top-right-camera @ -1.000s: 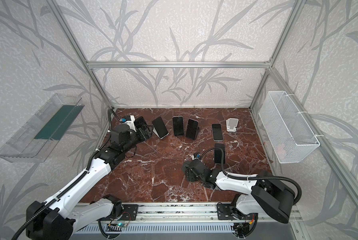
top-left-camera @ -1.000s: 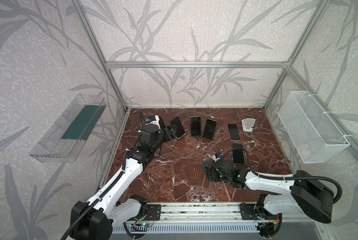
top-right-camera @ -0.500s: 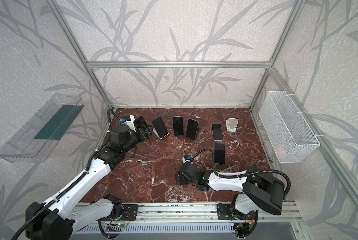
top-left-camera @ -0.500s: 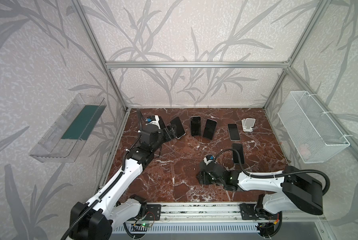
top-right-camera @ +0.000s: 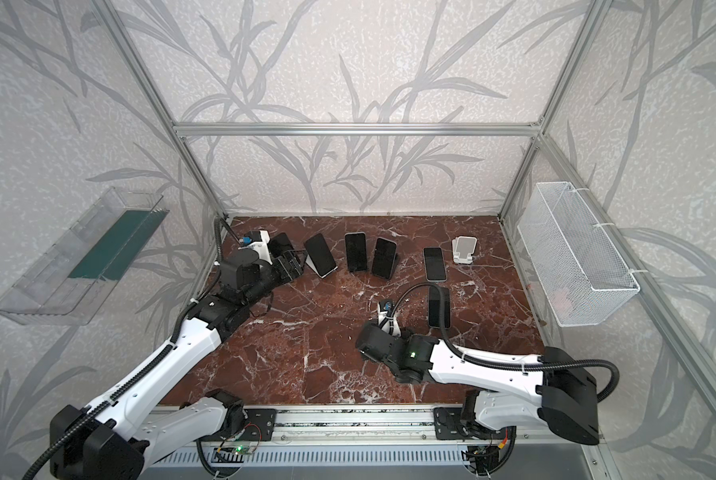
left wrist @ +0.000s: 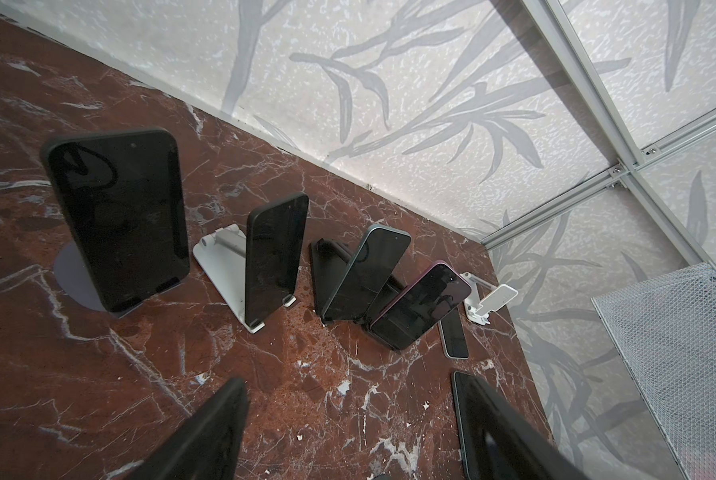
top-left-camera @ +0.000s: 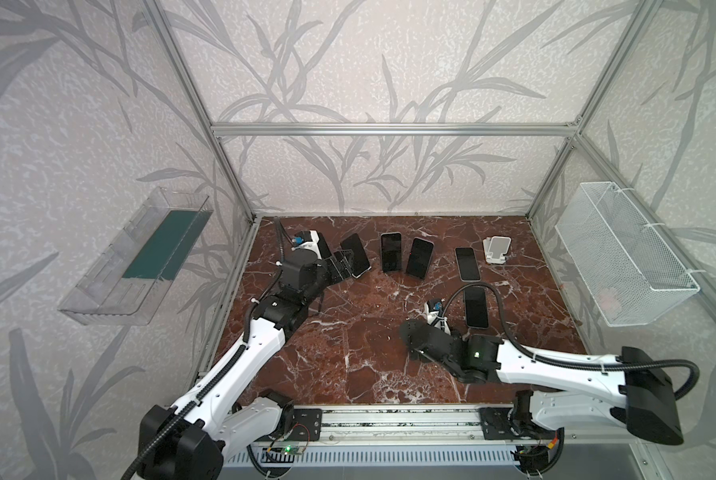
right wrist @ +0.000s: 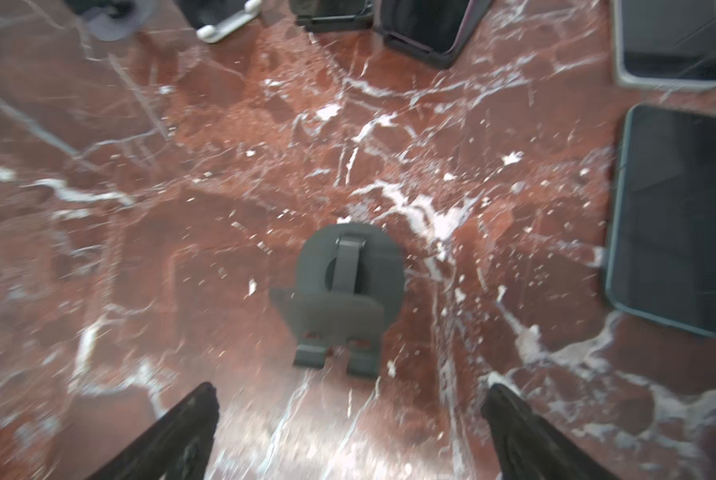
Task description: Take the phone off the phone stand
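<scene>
Comparing with half a second back: right arm (top-left-camera: 555, 365) swung out, elbow and wrist further toward the right of both top views, roughly where a second ago. Unmoved since then: left arm (top-left-camera: 256, 345), every phone, every stand.

Spread wide, right gripper (right wrist: 350, 390): dark fingers (right wrist: 181, 428) low in the wrist view, well apart, clamping nothing, touching nothing visible. Standing free on the marble (right wrist: 140, 208) just ahead of those fingertips: empty dark stand (right wrist: 348, 299), upright on its round base, somewhat blurred. Hidden under the wrist in both top views, so no placing it there.

Lying flat, screen up, off any stand, at the right edge of that wrist view: flat phone (right wrist: 676, 220). Found right of centre in a top view, same flat phone (top-left-camera: 476, 307), near the right wrist but apart from it.

Mostly open, left gripper (left wrist: 356, 390), nothing between its fingers, pointed at the back row and short of it. Propped upright there: big phone (left wrist: 119, 224) on grey stand (left wrist: 71, 278), next phone (left wrist: 275, 257) on white stand (left wrist: 223, 266), then teal phone (left wrist: 364, 278) and purple phone (left wrist: 420, 309), both leaning. From above, sitting just beside that next phone at upper left of the marble; contact not clear.
</scene>
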`<state>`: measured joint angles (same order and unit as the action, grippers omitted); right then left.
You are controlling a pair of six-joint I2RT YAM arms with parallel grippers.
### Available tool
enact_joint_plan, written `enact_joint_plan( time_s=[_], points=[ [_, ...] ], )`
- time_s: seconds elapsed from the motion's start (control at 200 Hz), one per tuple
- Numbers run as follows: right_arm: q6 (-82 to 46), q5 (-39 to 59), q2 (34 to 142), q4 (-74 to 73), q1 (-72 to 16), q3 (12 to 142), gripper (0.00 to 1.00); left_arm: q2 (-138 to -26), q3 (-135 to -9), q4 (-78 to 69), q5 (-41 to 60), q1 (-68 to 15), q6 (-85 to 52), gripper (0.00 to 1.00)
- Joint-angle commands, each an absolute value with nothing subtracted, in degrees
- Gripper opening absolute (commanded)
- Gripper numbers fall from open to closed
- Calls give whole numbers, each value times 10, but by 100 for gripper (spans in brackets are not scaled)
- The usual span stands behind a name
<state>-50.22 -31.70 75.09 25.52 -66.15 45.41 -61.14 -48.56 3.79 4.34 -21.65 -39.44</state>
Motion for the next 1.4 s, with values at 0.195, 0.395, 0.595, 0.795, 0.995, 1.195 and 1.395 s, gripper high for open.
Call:
enact_joint_plan(
  time_s=[0.195, 0.395, 0.595, 0.795, 0.995, 1.195, 1.395],
  points=[
    [-469, -315, 848, 196, -628, 487, 99, -601, -485, 28, 39, -217, -389, 82],
    [-492, -309, 885, 142, -621, 462, 95, -604, -484, 27, 45, -218, -393, 83],
    [-485, -312, 896, 109, -618, 448, 77, -604, -486, 27, 45, -218, -394, 83],
    [-480, -321, 894, 95, -617, 440, 68, -604, -485, 28, 41, -217, -393, 83],
    [-458, -339, 853, 86, -617, 427, 59, -603, -485, 27, 40, -218, -392, 83],
    [-447, -348, 819, 83, -617, 413, 53, -603, -484, 27, 41, -218, -393, 83],
    [-372, -364, 738, 114, -550, 429, 51, -601, -484, 24, 46, -218, -393, 82]
  ],
)
